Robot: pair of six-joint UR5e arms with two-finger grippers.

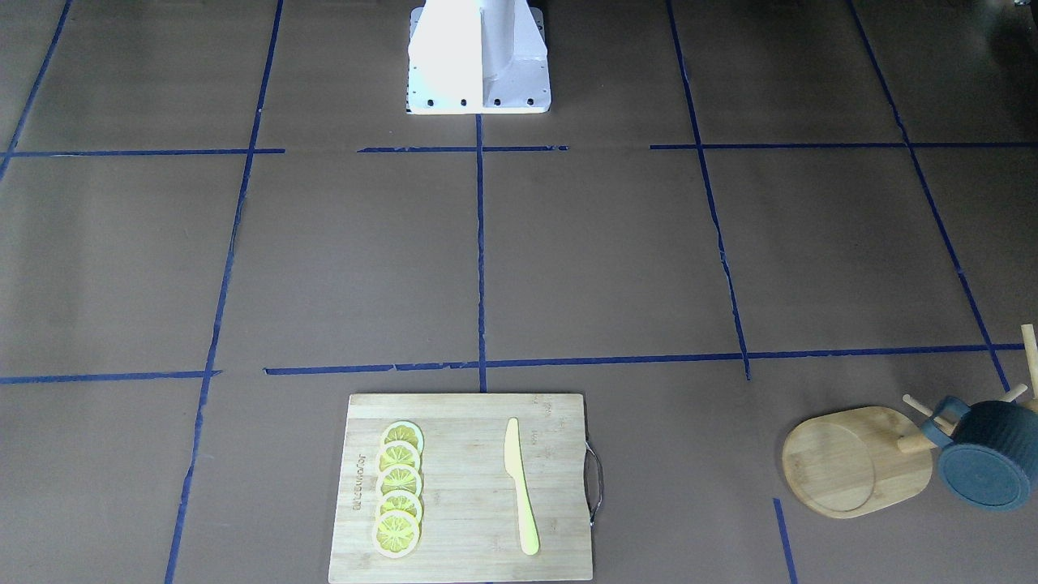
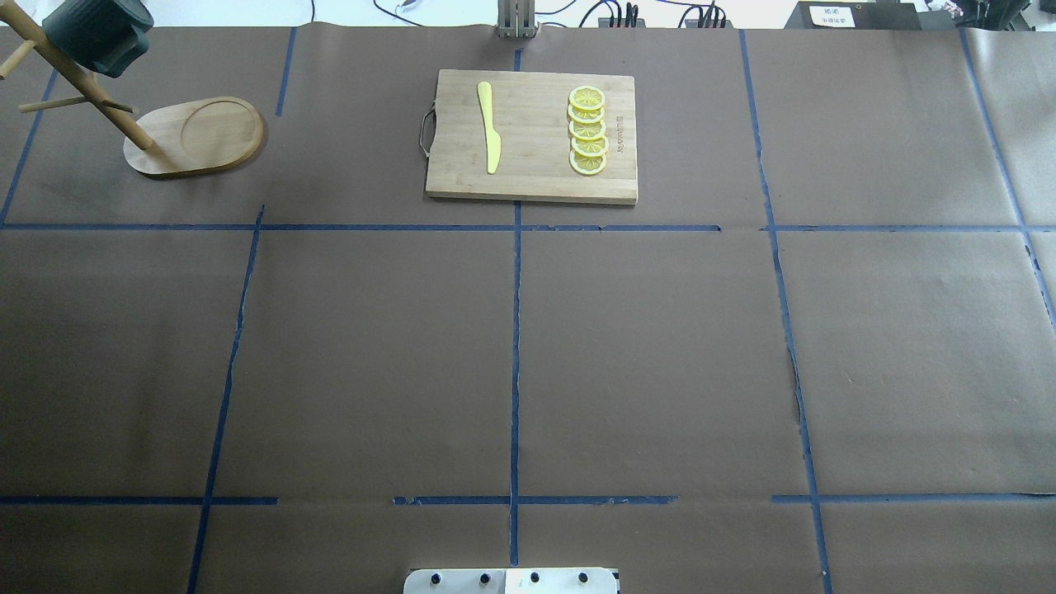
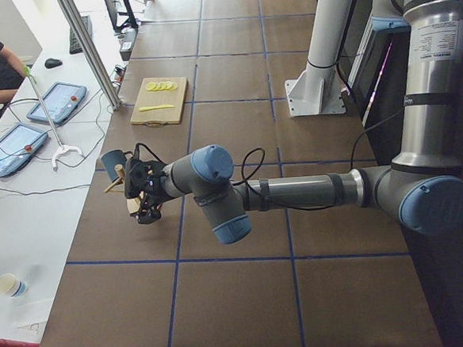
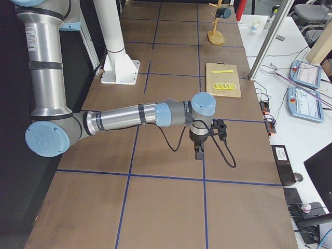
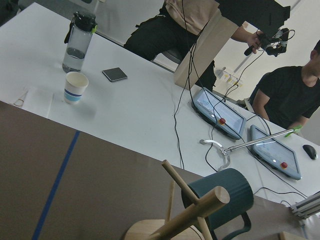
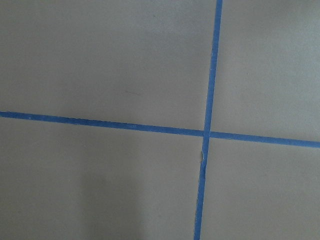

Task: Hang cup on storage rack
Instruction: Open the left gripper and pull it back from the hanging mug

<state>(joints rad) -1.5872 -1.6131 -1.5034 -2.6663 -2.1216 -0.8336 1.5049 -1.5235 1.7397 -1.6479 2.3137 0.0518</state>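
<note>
- Cup (image 1: 985,454) – hangs by its handle (image 1: 941,418) high on the rack (image 2: 198,136), its flat bottom turned toward the front-facing camera. In the overhead view, rack and cup sit at about 10 o'clock from the robot's base, in the far-left corner of the table (image 2: 371,355).
- Axes – the rack's pole (image 2: 91,91) stands upright on its rounded foot. The cup's long axis appears tilted away from the pole rather than upright.
- Left gripper (image 3: 144,203) – the nearer one by far, just beside the rack. Its wrist camera shows the cup at about 5 o'clock, close in. Only the side view shows the fingers, so whether they are parted or closed cannot be told, and no contact with the cup is visible.
- Right gripper (image 4: 198,152) – well apart from the rack, pointing down over a tape crossing mid-table. Its fingers cannot be judged either.
- Judgement – the cup looks hung, so the remaining step is probably a clean withdrawal of the left arm.
- Edges and room – the rack stands near the table's far edge, with the operators' desk beyond. Open paper lies toward 6 o'clock in the overhead view, which is the safer way out.
- Bystanders – a cutting board (image 2: 532,136) at 12 o'clock carries lemon slices (image 2: 588,130) and a knife (image 2: 490,128), well clear of the rack.
</note>
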